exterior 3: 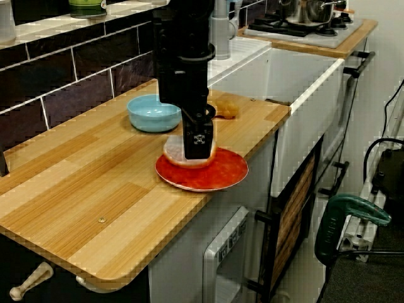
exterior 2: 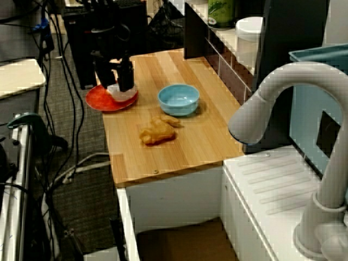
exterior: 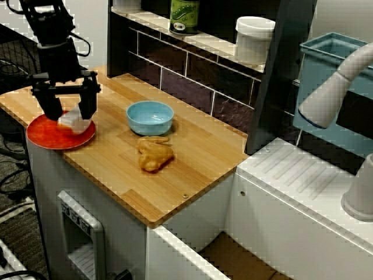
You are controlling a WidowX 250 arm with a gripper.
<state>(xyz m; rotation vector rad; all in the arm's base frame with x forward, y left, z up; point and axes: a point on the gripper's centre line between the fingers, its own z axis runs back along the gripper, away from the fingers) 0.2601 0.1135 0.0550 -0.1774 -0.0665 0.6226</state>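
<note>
One plate (exterior 3: pixel 222 178), one bowl (exterior 3: pixel 153 114), one tool (exterior 3: pixel 198 147)

— What's lying on the desk (exterior: pixel 198 149)?
— A pale blue bowl (exterior: pixel 150 116), upright. Just beside it, nearer the front edge, is a golden fried-chicken piece (exterior: pixel 155 154).
— And behind them?
— A dark tiled wall (exterior: pixel 186 76) with a ledge (exterior: pixel 204 39) on top. The ledge carries a green can (exterior: pixel 184 14) and a white jar (exterior: pixel 254 38), well apart.
— Off to the side?
— A white drainboard (exterior: pixel 303 175) with a white faucet (exterior 2: pixel 272 103) arching over it, and a teal bin (exterior: pixel 332 58). Farther off there's a steel pot (exterior 3: pixel 309 11) on a hob. Low down are a green drill (exterior 3: pixel 350 218) and loose cables (exterior 2: pixel 65 81).
</note>
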